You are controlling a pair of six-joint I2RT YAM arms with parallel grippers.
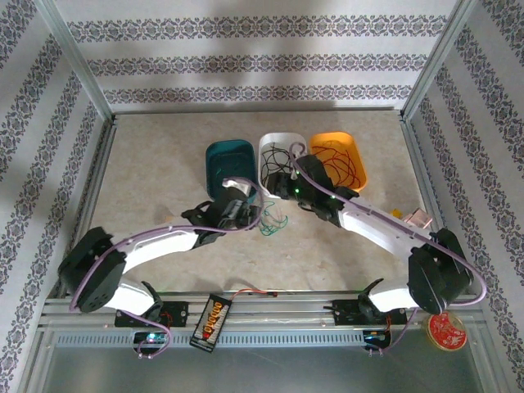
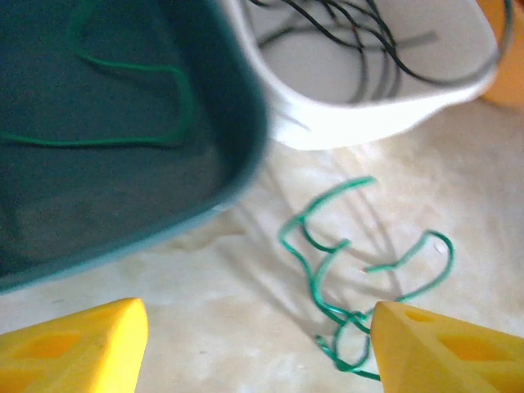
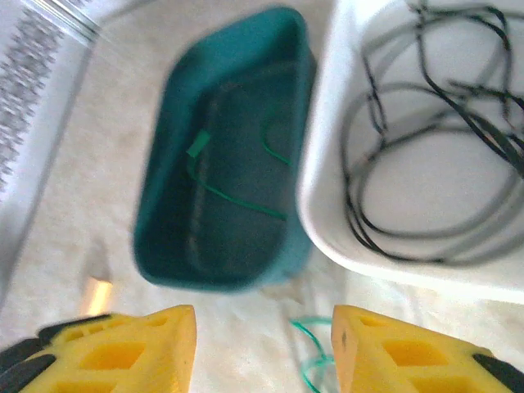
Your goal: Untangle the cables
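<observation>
The one to watch is the loose green wire [image 2: 316, 288], lying in crooked kinks on the beige tabletop just in front of the white rectangular plastic tray [image 2: 327, 115]. It is very thin and looks almost weightless. It is limp, though it holds its bends, so I'd expect it to trail and snag rather than lift cleanly. The best bite looks like the knotted bunch at its near end, where several strands cross and the pads get more than a single thread.

The left gripper [image 2: 258, 344] hovers over it with yellow fingers spread wide and nothing between them, the knot lying just by one fingertip. The right gripper [image 3: 262, 344] hangs in front of the white tray with its jaws parted and empty.

The black wires [image 3: 360, 225] loop loosely inside the white tray. To its left, the teal plastic tray [image 2: 123, 213] carries one green strand [image 2: 187, 102]. To its right, the orange plastic tray [image 1: 348, 147] holds the red wires [image 1: 336, 164]. The colours look mostly sorted already, with this green piece left.
</observation>
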